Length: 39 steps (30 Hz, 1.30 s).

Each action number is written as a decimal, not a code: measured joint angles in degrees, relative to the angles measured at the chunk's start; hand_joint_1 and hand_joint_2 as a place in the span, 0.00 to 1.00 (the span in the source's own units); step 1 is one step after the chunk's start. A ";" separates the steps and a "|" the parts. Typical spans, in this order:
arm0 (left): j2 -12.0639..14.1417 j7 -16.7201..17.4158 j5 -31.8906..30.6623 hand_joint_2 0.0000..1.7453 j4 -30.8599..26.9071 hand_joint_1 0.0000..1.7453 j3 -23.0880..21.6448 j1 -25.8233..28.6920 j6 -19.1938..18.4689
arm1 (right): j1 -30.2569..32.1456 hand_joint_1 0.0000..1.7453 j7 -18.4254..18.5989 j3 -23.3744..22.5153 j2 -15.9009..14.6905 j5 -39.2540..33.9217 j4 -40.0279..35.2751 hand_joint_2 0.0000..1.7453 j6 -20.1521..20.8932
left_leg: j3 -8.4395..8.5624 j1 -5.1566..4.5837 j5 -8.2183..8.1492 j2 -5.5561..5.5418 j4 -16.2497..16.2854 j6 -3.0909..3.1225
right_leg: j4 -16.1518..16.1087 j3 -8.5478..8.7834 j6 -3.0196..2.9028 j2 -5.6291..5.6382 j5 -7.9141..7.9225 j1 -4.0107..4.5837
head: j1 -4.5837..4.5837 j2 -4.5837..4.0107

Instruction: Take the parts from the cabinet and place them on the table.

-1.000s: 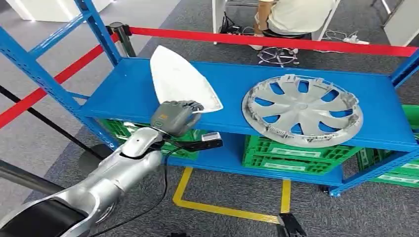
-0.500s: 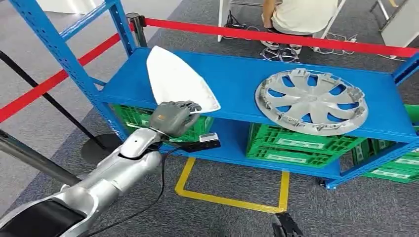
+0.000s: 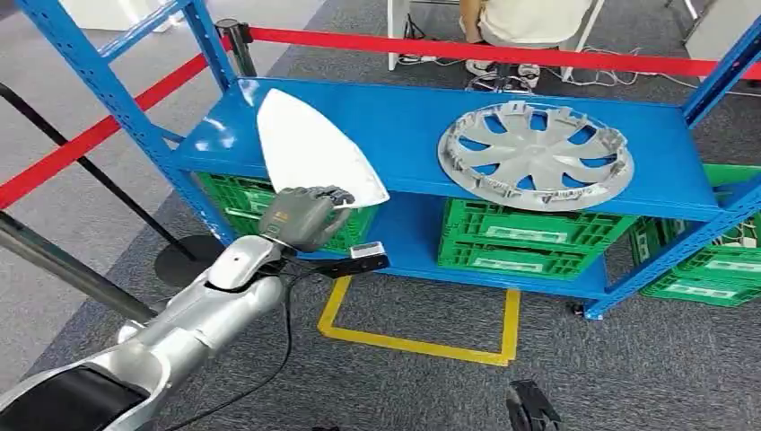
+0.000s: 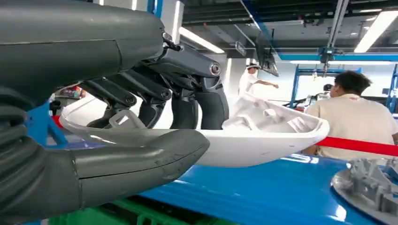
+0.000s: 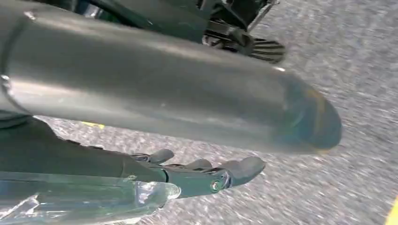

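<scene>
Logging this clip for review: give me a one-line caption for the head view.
Left hand grips the white shell part at the blue shelf's front edge, beside a silver hubcap.

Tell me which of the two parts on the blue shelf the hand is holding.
The white pointed cover, gripped at its near edge by the left hand. The silver hubcap lies untouched farther right.

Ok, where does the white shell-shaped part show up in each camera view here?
Head view: white part on the blue shelf's left end, the left hand gripping its near edge.
Left wrist view: white part across the middle, pinched between thumb and fingers.
Right wrist view: not in it.
Shared landmark: the silver wheel cover.
</scene>
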 joint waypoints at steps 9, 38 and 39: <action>2.92 0.20 0.63 1.00 -0.15 0.90 1.74 -0.76 1.29 | -0.01 0.00 0.57 -0.35 0.26 0.46 -0.09 0.00 -0.70 | 13.44 -0.45 4.86 -0.11 -17.62 1.57 | -0.67 -4.53 2.07 -0.02 5.47 -0.10 | 0.11 0.00; 9.35 -0.76 2.03 1.00 -1.31 0.90 5.88 -0.22 0.79 | 0.67 0.00 0.48 -0.48 1.29 1.66 -0.39 0.00 -2.38 | 15.12 -0.13 4.84 0.24 -19.43 0.79 | -1.39 -3.61 1.30 -0.27 4.72 0.24 | -0.06 0.00; 9.42 -0.76 2.05 1.00 -1.31 0.90 5.92 -0.19 0.36 | 0.66 0.00 0.48 -0.50 1.29 1.70 -0.39 0.00 -2.43 | 14.52 -0.32 5.13 0.24 -19.36 1.00 | -1.91 -3.84 1.54 -0.29 5.18 0.07 | -0.20 0.02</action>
